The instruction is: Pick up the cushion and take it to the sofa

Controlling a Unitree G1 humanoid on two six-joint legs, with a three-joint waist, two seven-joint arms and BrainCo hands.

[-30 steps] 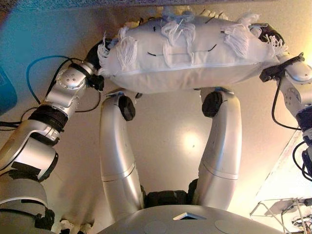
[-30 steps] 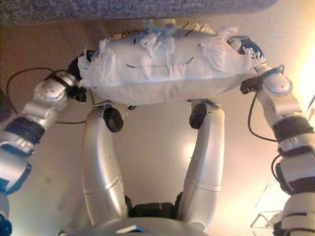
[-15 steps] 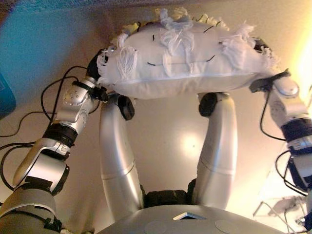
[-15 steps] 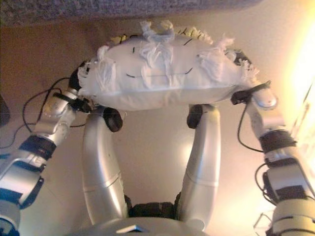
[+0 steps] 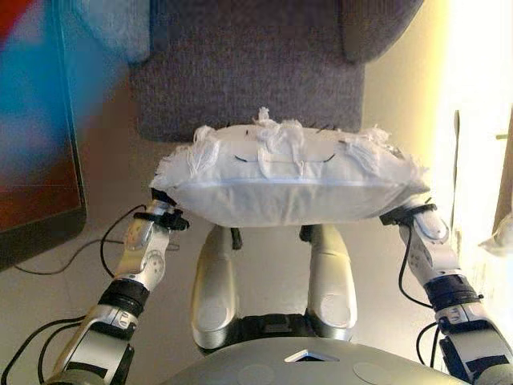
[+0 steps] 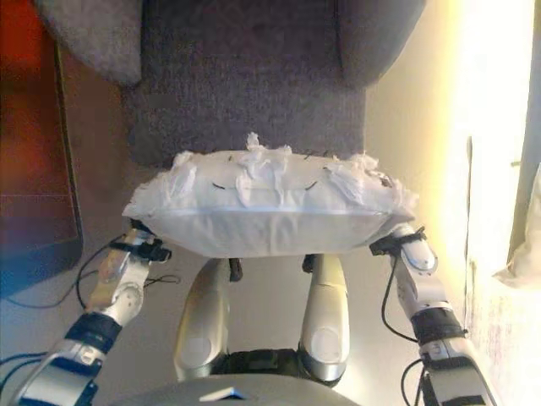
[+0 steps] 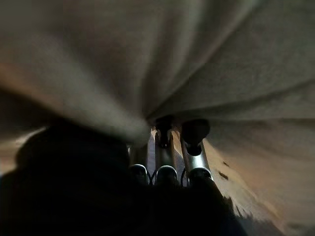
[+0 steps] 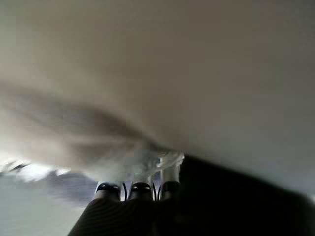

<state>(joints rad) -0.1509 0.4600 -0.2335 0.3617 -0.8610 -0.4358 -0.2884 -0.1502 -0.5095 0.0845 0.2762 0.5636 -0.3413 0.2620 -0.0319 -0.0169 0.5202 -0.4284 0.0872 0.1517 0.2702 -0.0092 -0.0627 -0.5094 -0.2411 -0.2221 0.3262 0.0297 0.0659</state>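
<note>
A white cushion with frayed tufts and black stitches hangs in the air, held level between my two hands. My left hand is at its left end; in the left wrist view its straight fingers press into the cushion's cloth. My right hand is at the cushion's right end and is mostly buried in the cloth in the right wrist view. A grey sofa stands straight ahead, just beyond the cushion.
The sofa's two arms frame its seat. A dark-framed red and blue panel stands at the left. A bright window with a pale curtain is at the right. Beige floor lies below.
The camera has swung up, so the grey sofa now shows beyond the cushion. Both arms have risen, with the cushion still between the hands.
</note>
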